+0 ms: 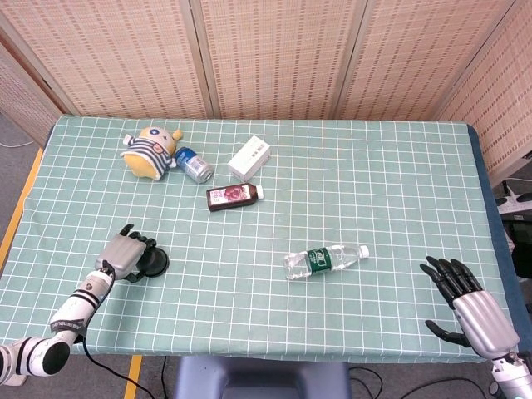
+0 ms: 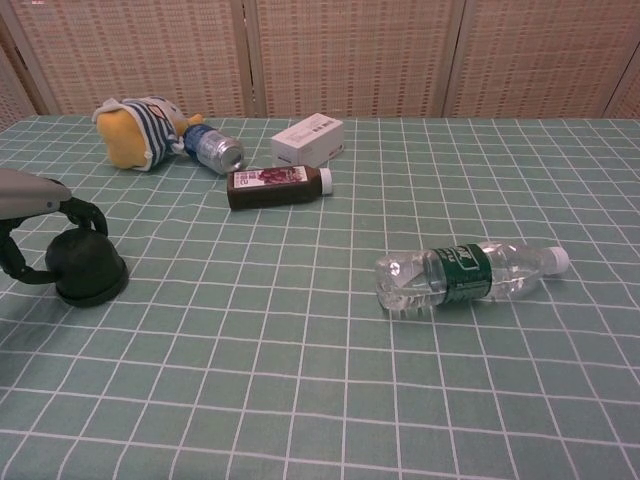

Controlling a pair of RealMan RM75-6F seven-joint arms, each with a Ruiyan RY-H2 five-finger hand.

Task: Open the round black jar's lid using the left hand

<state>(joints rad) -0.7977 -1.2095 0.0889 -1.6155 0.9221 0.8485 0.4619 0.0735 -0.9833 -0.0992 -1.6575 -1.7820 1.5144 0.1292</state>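
The left hand (image 1: 123, 254) is curled over the round black jar (image 2: 88, 268), which sits near the left front of the green checked worktop (image 1: 374, 183), its fingers (image 2: 84, 213) hooked over the lid's top. Whether they clamp it firmly cannot be told. The lid looks seated, so judging from this, the grasp is being set and the twisting and lifting remain. The jar's contents are hidden. A clear water bottle (image 1: 324, 260) lies on its side mid-worktop. The right hand (image 1: 465, 303) hovers at the front right, fingers apart, holding nothing.
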